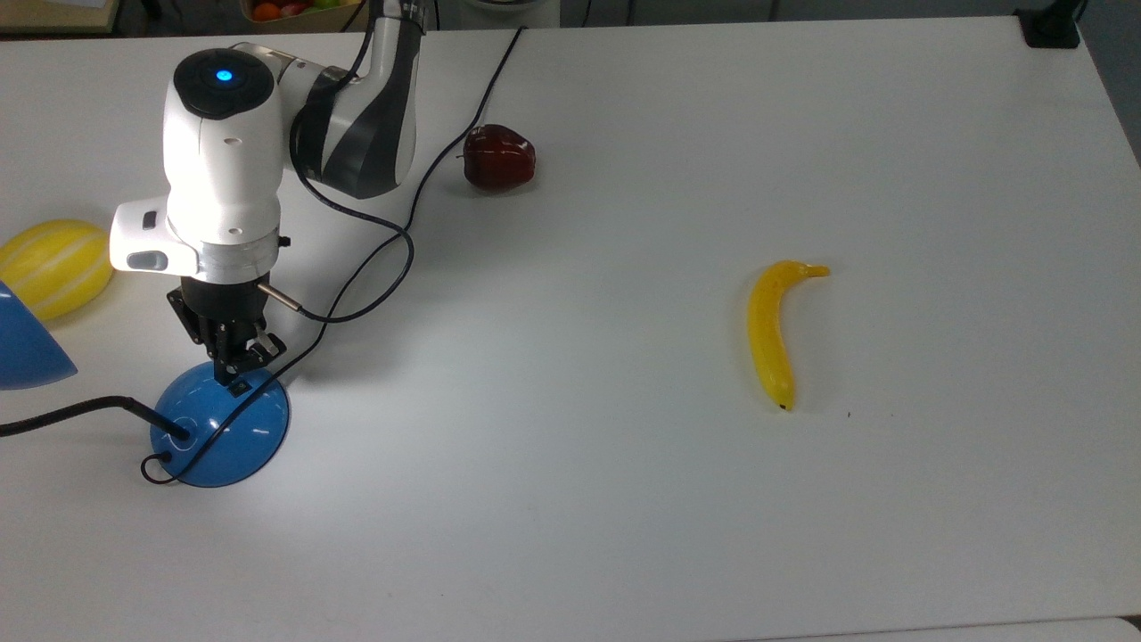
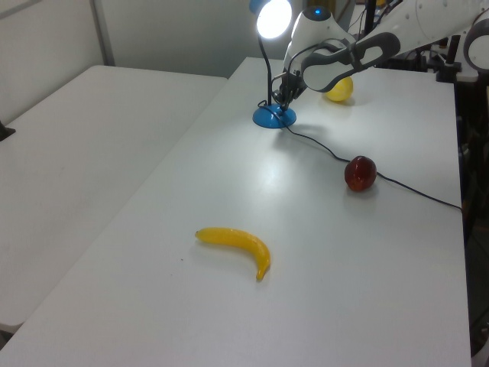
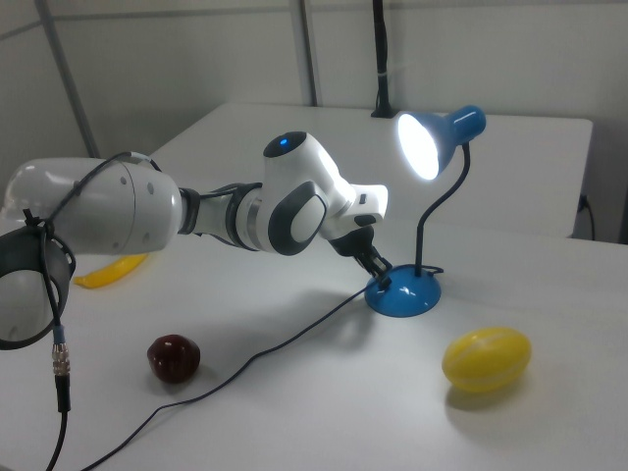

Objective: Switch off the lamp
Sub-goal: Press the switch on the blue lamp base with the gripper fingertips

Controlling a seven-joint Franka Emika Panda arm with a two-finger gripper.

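The lamp stands at the top view's left, its glossy blue dome base on the table, black neck running off left and blue shade at the edge. In the left and right views the shade glows bright, so the lamp is lit. My gripper points down at a slant, fingers shut, tips at the small black switch on the dome's far side. The right view has the gripper touching the base at its upper left edge. The gripper also hangs just over the base in the left view.
The lamp's thin black cord runs from the base past a dark red apple to the table's far edge. A yellow striped melon lies left of my arm in the top view. A banana rests far to the top view's right.
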